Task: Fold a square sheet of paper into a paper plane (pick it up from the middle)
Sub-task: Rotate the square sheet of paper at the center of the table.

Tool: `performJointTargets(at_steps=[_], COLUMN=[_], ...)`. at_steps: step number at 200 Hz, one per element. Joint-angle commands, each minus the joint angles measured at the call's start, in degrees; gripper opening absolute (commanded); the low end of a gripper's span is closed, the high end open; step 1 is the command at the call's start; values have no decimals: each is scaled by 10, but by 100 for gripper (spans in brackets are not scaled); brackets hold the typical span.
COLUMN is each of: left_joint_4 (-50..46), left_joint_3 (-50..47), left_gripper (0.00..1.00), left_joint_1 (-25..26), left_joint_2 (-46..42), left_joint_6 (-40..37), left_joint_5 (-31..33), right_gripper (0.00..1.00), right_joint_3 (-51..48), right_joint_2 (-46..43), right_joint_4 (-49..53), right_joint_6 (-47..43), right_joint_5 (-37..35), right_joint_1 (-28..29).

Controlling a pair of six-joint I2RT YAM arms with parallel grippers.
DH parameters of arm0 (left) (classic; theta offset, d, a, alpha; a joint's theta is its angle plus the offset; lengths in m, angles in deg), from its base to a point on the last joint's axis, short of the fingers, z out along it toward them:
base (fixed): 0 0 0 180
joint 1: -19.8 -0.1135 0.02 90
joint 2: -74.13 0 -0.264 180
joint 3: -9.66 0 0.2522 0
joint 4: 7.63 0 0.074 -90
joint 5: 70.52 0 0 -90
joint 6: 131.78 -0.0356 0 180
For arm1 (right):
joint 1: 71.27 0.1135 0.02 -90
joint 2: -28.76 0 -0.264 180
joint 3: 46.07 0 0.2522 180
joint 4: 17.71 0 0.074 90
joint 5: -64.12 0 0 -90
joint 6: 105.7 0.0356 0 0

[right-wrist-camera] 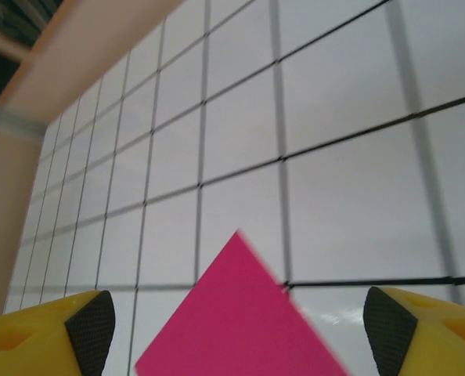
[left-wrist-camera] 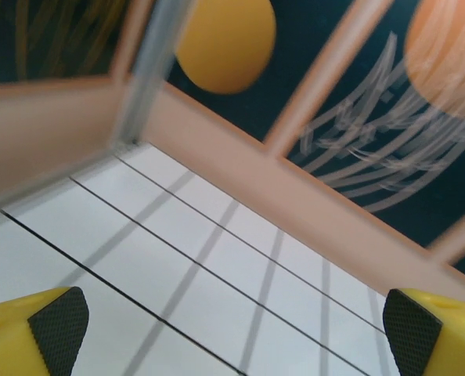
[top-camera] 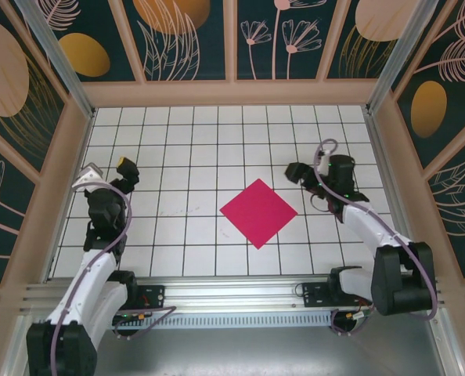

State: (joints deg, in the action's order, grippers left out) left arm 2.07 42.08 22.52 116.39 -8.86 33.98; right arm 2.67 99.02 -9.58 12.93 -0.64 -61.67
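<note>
The square sheet of paper (top-camera: 258, 212) lies flat on the tiled table, magenta-pink, turned like a diamond, near the middle. In the right wrist view one corner of the sheet (right-wrist-camera: 240, 321) points away between the yellow fingers. My right gripper (top-camera: 297, 171) hovers up and to the right of the sheet, open and holding nothing, jaws wide in the right wrist view (right-wrist-camera: 240, 333). My left gripper (top-camera: 125, 168) is far to the left of the sheet, open with nothing between its pads (left-wrist-camera: 232, 333). No paper plane shape is in view.
White gridded table (top-camera: 185, 149) is enclosed by peach wooden walls (top-camera: 232, 94) at back and sides. A metal rail (top-camera: 232, 294) with both arm bases runs along the near edge. Bare tiles surround the sheet on all sides.
</note>
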Motion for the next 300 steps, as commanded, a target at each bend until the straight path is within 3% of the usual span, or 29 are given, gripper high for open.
performJointTargets(at_steps=[1, 31, 64, 111, 144, 178, 206, 262, 278, 300], left_joint_4=[-94, -129, -169, -177, -164, -180, -186, -181, -181, -182], left_joint_3=[-12, -26, -27, -27, -34, -32, -34, -28, -27, -22], left_gripper=[99, 99, 98, 99, 98, 99, 99, 99, 99, 99], left_joint_1=[-2, 0, 16, 28, 29, 28, 28, 28, 28, 28], left_joint_2=[-20, -11, -3, 26, 32, 35, 34, 38, 43, 51], left_joint_6=[88, 128, 113, 96, 98, 92, 89, 82, 80, 76], left_joint_5=[-157, -245, -290, -312, -292, -287, -294, -315, -313, -314], right_gripper=[85, 81, 79, 80, 80, 81, 80, 80, 77, 77], right_joint_3=[13, 15, 11, 47, 74, 132, 176, 296, 347, 375], right_joint_2=[26, 64, 108, 189, 221, 260, 306, 403, 428, 398], right_joint_4=[60, 74, 24, 16, 18, 78, 124, 194, 236, 256], right_joint_6=[24, 45, 83, 121, 132, 121, 73, -126, -150, -132], right_joint_5=[20, -40, -26, -77, -88, -141, -158, -51, -58, -104], right_joint_1=[61, 139, 195, 233, 238, 260, 268, 283, 289, 298])
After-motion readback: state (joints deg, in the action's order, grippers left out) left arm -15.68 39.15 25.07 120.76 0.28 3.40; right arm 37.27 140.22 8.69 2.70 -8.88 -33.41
